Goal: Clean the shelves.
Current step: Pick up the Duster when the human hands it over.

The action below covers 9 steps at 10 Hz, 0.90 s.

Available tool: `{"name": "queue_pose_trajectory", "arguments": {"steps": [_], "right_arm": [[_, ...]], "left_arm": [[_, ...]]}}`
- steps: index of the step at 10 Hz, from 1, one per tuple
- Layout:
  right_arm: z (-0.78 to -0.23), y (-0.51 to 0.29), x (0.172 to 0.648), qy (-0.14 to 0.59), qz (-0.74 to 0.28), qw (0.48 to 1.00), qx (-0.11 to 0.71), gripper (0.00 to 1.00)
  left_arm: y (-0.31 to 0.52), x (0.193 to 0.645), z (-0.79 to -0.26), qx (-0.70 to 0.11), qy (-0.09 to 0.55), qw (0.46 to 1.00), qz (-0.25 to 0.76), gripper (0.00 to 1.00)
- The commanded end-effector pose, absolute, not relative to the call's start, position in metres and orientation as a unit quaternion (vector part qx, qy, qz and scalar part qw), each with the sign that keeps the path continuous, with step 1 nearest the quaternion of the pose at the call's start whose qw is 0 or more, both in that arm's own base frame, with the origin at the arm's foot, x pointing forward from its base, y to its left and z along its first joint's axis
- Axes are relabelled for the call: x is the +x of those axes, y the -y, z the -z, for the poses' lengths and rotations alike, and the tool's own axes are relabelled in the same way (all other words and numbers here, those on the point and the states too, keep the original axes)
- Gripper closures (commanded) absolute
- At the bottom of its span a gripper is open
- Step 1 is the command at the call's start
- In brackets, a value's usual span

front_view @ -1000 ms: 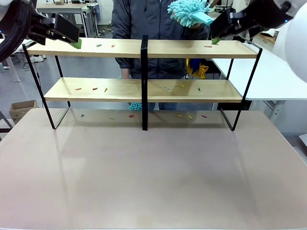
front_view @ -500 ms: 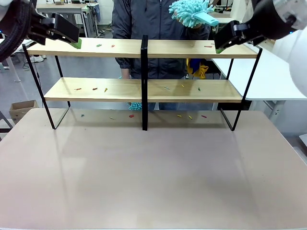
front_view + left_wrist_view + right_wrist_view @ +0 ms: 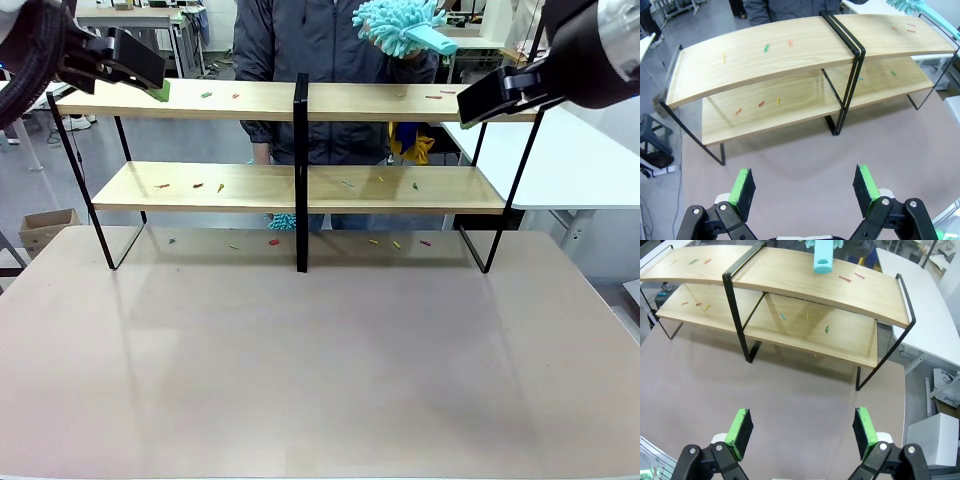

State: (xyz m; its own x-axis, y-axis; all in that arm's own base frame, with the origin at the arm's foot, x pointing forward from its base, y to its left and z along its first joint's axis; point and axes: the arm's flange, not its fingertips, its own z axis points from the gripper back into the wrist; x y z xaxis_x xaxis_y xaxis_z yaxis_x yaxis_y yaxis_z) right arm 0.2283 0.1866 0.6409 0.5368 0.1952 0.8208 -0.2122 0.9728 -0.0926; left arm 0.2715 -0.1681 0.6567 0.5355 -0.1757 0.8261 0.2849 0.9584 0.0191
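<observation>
Shelves (image 3: pixel 400 102) stand across the far half of the table (image 3: pixel 320 380), both boards littered. Left gripper (image 3: pixel 805 182) and right gripper (image 3: pixel 802 425) hang high at either end, jaws spread, holding nothing. Person at the far side offers a duster (image 3: pixel 400 28), handle toward the right gripper. Judged step: accept it. Recommend closing squarely on the handle's free end, clear of the hand, before sweeping the scraps (image 3: pixel 434 97).

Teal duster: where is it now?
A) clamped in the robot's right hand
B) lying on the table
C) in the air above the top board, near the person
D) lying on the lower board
C: the duster is raised in front of the person, above the top board of the shelves.
</observation>
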Motion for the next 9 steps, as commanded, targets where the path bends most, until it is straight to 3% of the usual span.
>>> {"name": "queue_pose_trajectory", "arguments": {"steps": [1, 9], "right_arm": [[-0.6337, -0.1761, 0.2245, 0.468, -0.122, 0.875, 0.017, 0.0], [-0.638, -0.1802, 0.2248, 0.469, -0.111, 0.876, 0.011, 0.0]], "left_arm": [[0.1678, 0.2708, -0.6574, -0.061, 0.464, 0.874, 0.129, 0.0], [0.1678, 0.2708, -0.6574, -0.061, 0.464, 0.874, 0.129, 0.0]]}}
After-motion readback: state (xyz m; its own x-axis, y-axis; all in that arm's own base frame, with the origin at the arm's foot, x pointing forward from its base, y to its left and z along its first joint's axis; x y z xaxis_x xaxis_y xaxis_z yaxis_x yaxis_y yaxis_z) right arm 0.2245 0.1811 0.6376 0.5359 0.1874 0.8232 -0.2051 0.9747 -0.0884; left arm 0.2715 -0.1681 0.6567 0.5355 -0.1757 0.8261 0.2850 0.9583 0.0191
